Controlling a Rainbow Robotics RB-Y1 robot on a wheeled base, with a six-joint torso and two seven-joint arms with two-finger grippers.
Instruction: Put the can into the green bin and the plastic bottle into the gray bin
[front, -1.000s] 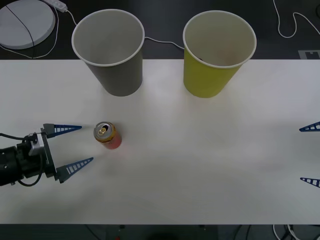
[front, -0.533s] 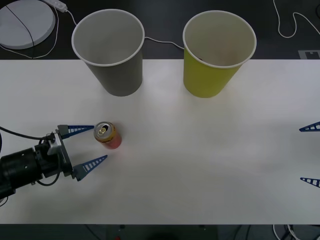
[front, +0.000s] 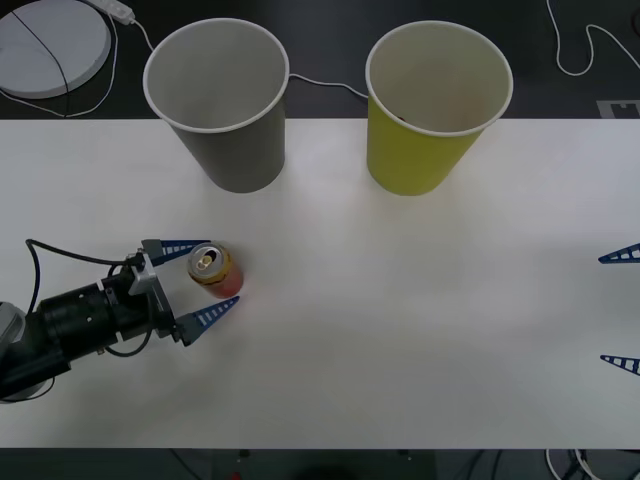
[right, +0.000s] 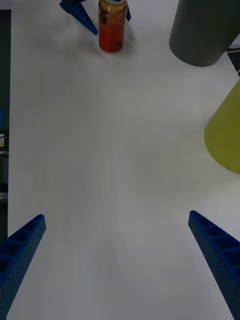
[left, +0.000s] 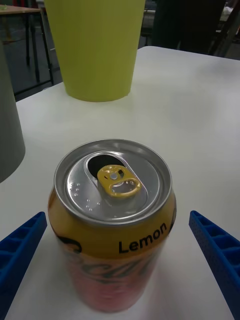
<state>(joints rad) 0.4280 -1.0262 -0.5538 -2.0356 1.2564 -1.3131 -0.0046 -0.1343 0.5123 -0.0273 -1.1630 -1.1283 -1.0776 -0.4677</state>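
In the front view, the can (front: 214, 270) is standing upright on the white table (front: 400, 330), toward its left edge and nearer the front than the two bins. The left gripper (front: 197, 283) is reaching in low from the left edge, its forearm lying almost flat, with its blue fingers (front: 176, 247) spread to either side of the can and not pressing it. The gray bin (front: 220, 100) and the green bin (front: 435, 105) are standing side by side along the far edge, gray to the left. At the right edge only the tips of the right gripper (front: 620, 308) are poking in, wide apart; the arm itself is cut off.

In the right wrist view, the right gripper (right: 120, 260) is hovering spread over bare table, well apart from the can (right: 111, 27), whose top is cropped. Both bins are cut off, showing only part of their walls.

In the left wrist view, the can (left: 113, 220) is sitting between the open left fingertips (left: 20, 245). Its tab is bent up over an open mouth, and the word "Lemon" is showing. The green bin (left: 95, 47) is standing beyond, its rim out of frame.
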